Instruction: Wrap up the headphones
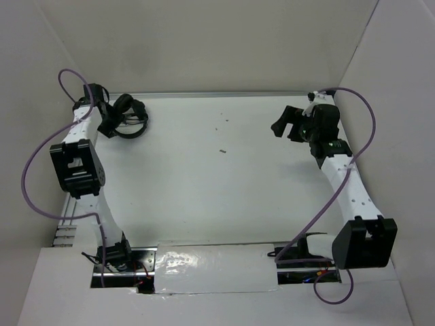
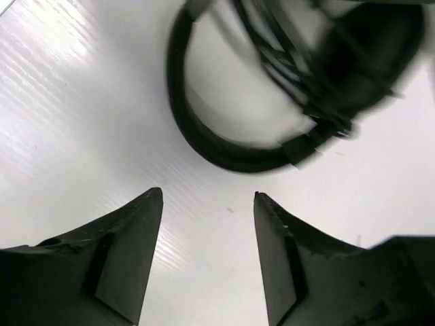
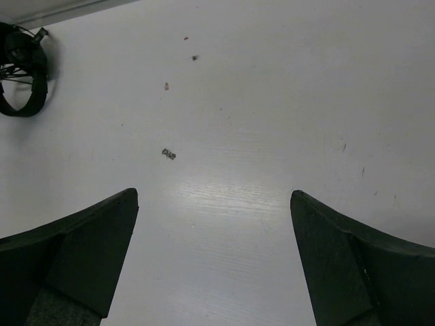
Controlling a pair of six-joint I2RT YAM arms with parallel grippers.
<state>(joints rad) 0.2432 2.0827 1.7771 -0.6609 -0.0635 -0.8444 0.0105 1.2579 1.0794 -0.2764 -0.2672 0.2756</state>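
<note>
The black headphones (image 1: 129, 117) lie on the white table at the far left, headband curved, with the thin cord bundled across the earcups. In the left wrist view the headphones (image 2: 285, 88) fill the top, just beyond my left gripper (image 2: 208, 197), which is open with only bare table between its fingers. In the top view the left gripper (image 1: 109, 125) sits right beside the headphones. My right gripper (image 3: 214, 197) is wide open over bare table at the far right (image 1: 285, 125); the headphones (image 3: 24, 71) show small at its top left.
Small dark specks (image 1: 222, 151) lie mid-table. Purple robot cables (image 1: 37, 156) loop beside each arm. White walls enclose the table on the back and sides. A foil-covered strip (image 1: 214, 265) runs along the near edge between the arm bases.
</note>
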